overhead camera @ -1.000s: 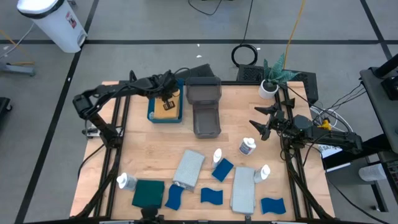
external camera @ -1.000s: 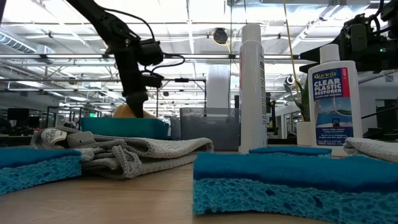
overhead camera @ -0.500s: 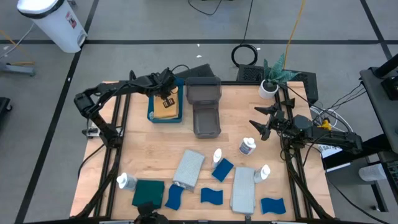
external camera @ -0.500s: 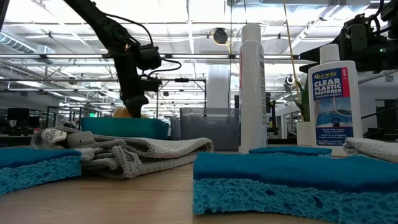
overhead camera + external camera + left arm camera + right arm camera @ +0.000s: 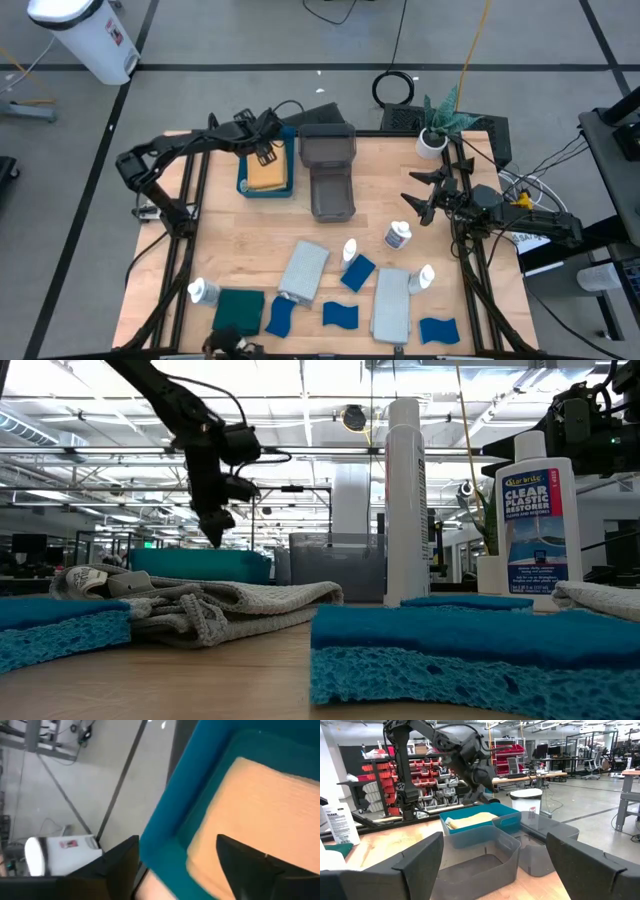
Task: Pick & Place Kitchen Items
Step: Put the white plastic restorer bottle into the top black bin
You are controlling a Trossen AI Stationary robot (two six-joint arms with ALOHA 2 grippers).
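Note:
A folded orange cloth (image 5: 265, 174) lies flat in the blue tray (image 5: 243, 186) at the table's far left. My left gripper (image 5: 265, 154) hangs open just above it, its fingers (image 5: 250, 865) clear of the cloth (image 5: 260, 800); in the low view it (image 5: 215, 525) stands above the tray's rim (image 5: 200, 562). My right gripper (image 5: 405, 190) waits open at the right, near a white bottle (image 5: 397, 236). Grey cloths (image 5: 303, 268), blue sponges (image 5: 357, 272), a dark green cloth (image 5: 238, 310) and more bottles (image 5: 350, 249) lie on the table's near half.
Two grey bins (image 5: 330, 170) stand right of the tray, at the far middle. A potted plant (image 5: 435, 135) sits at the far right corner. Bare wood lies between the bins and the items along the near edge.
My left gripper has opened and let go of the orange cloth, then risen a little and drawn toward the table's far edge. The cloth, bunched up under the fingers before, now lies flat in the tray, below its rim in the low view.

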